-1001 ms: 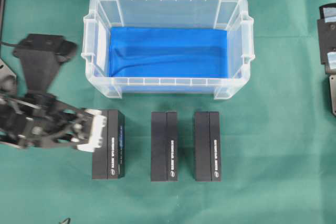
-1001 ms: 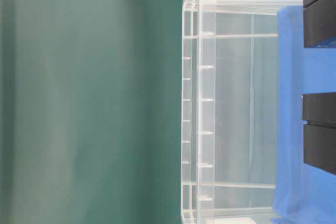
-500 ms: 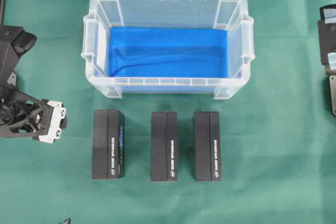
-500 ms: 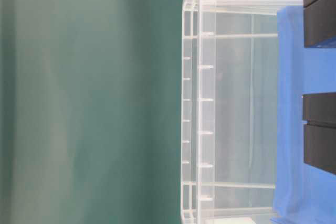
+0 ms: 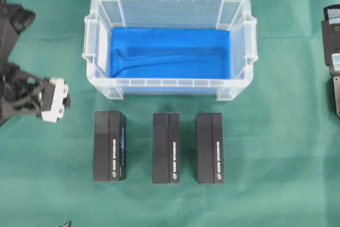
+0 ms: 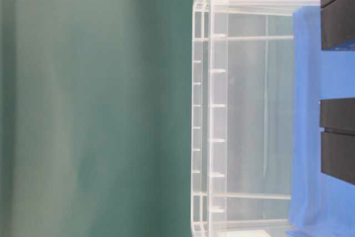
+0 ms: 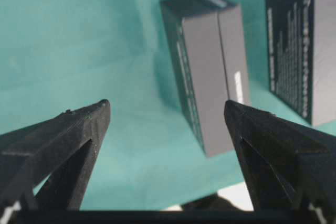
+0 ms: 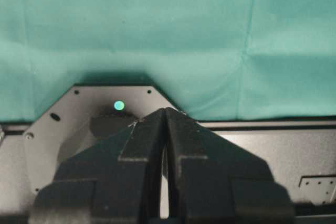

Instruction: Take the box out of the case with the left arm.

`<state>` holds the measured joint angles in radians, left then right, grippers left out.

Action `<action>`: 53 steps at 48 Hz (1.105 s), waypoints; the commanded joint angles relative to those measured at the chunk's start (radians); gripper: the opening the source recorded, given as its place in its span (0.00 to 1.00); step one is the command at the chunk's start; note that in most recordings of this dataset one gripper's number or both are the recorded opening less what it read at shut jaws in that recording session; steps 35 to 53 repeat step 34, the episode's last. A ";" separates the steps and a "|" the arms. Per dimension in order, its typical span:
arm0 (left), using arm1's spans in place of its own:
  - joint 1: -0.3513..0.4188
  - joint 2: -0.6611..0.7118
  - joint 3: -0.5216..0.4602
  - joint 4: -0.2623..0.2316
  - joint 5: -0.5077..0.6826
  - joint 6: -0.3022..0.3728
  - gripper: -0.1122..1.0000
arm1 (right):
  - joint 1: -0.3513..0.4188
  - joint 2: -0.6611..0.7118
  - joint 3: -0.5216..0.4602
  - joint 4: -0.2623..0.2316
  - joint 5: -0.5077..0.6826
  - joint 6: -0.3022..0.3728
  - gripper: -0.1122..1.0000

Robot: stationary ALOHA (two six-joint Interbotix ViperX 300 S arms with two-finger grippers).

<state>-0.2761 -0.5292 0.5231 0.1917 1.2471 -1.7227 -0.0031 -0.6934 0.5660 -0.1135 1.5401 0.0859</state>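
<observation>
Wide apart are the two black pointed fingers (image 7: 63, 145) of the left arm's black openwork gripper with white plastic pieces (image 5: 53, 99), and nothing is held between them. In the overhead view this gripper is seen at the left edge of the green cloth-covered table (image 5: 281, 174), well apart from the large clear plastic rectangular case with a ribbed rim and a bright blue bottom lining (image 5: 170, 82). Only the blue lining is seen inside the case.

Three black rectangular boxes are laid in a row on the cloth just in front of the case: the left black box (image 5: 109, 146), the middle black box (image 5: 166, 148) and the right black box (image 5: 210, 148). They are apart from each other and from the case wall. The left black box is the nearest one to the left gripper, but it is not touched by it.

In the left wrist view two of the boxes are seen beyond the open fingers.

The right arm's black gripper (image 8: 165, 116) is seen with its fingers pressed together, over a black metal base plate (image 8: 84, 108) at the table edge.
</observation>
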 commanded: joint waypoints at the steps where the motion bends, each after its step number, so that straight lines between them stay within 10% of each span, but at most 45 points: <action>1: 0.049 -0.020 -0.011 0.006 -0.002 0.029 0.88 | 0.000 0.000 -0.011 -0.002 0.000 0.002 0.12; 29: 0.397 -0.037 -0.012 -0.017 -0.002 0.331 0.88 | -0.002 0.002 -0.008 -0.002 -0.003 0.002 0.12; 53: 0.425 -0.038 -0.012 -0.025 0.002 0.353 0.88 | -0.002 0.000 -0.008 -0.002 -0.003 0.002 0.12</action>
